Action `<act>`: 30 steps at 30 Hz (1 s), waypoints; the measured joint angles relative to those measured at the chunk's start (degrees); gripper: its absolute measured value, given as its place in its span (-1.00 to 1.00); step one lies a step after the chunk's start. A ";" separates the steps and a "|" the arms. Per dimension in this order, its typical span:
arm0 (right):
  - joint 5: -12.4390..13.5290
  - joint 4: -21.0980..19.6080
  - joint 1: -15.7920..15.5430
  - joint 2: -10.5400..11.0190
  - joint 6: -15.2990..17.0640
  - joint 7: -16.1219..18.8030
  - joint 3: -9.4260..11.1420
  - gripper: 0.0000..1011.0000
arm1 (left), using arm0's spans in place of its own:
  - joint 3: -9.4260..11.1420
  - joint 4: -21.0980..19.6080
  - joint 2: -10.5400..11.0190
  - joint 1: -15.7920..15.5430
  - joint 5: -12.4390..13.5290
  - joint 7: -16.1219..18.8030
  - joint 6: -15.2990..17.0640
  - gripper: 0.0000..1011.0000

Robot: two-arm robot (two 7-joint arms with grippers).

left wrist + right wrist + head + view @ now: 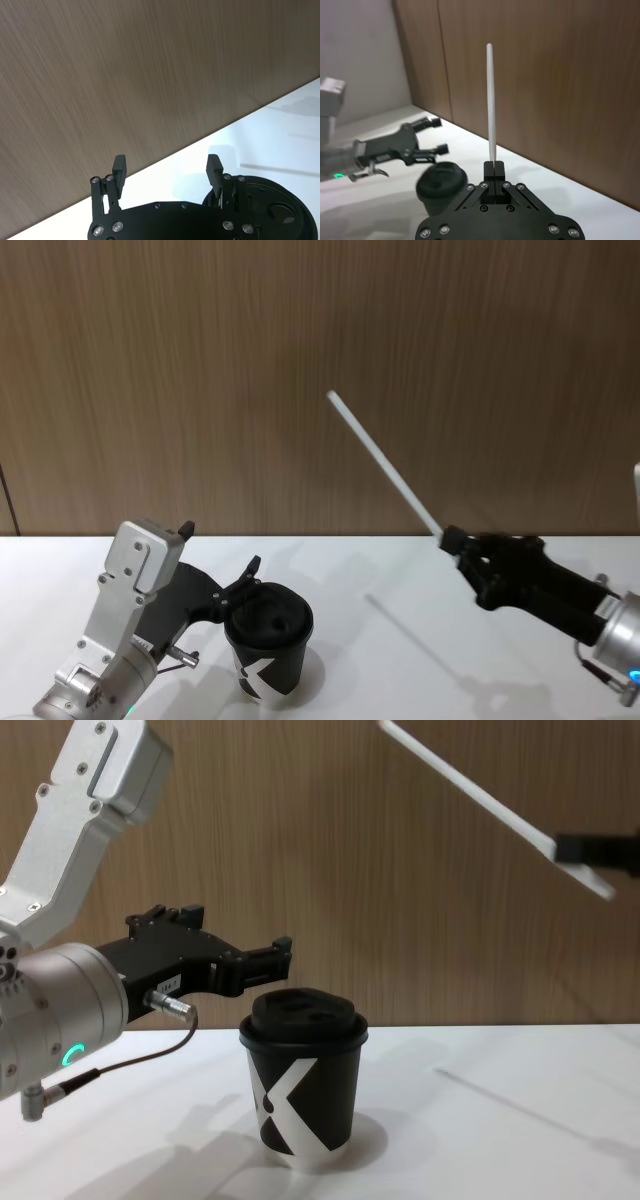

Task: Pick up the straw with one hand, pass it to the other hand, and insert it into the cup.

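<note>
1. The right gripper [452,538] is clamped shut on the lower end of the straw [385,465]. It is raised in the air over the right part of the counter [400,640].
2. The straw is off the counter. It slants up from the fingers and leans toward the robot's left, with its free end high against the wood wall. Nothing else touches it.
3. The left gripper [167,165] stands with its fingers spread wide and nothing between them. It hovers level with the cup's lid [303,1010], just behind and to the left of it. Contact with the lid cannot be confirmed.
4. The cup [268,660] stands upright with its lid on, left of the counter's middle and well forward of the back edge where the wall begins.
5. Progress, as judged:
   - The pick-up looks complete.
   - The handover is not done, since the straw is well apart from the left gripper.
   - Insertion is not done.
6. Remaining work, as judged:
   - Bring the two grippers together.
   - Close the left one on the straw's free length and release the right.
   - Turn the straw upright and lower it into the lid opening.
</note>
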 joint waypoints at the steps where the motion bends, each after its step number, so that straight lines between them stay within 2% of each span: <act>1: 0.21 -0.25 0.15 -0.33 -0.02 0.05 -0.20 -0.99 | 0.00 0.00 0.00 0.00 0.00 0.00 0.00 0.98; 6: 1.38 -1.71 0.87 -1.94 -0.09 0.62 -1.67 -0.99 | 0.00 0.00 0.00 0.00 0.00 0.00 0.00 0.98; 11: 2.46 -3.36 2.03 -4.16 0.04 1.37 -4.43 -0.99 | -0.01 0.00 0.00 0.00 0.00 0.00 0.00 0.98; 16: 2.75 -4.10 2.84 -5.40 0.35 1.66 -6.33 -0.99 | 0.00 0.00 0.00 0.00 0.00 0.00 0.00 0.98; 21: 2.73 -4.08 4.06 -6.44 0.72 1.91 -8.36 -0.99 | 0.00 0.00 0.00 0.00 0.00 0.00 0.00 0.98; 30: 1.96 -1.98 6.46 -7.75 0.89 1.89 -10.72 -0.99 | 0.00 0.00 0.00 0.00 0.00 0.00 0.00 0.98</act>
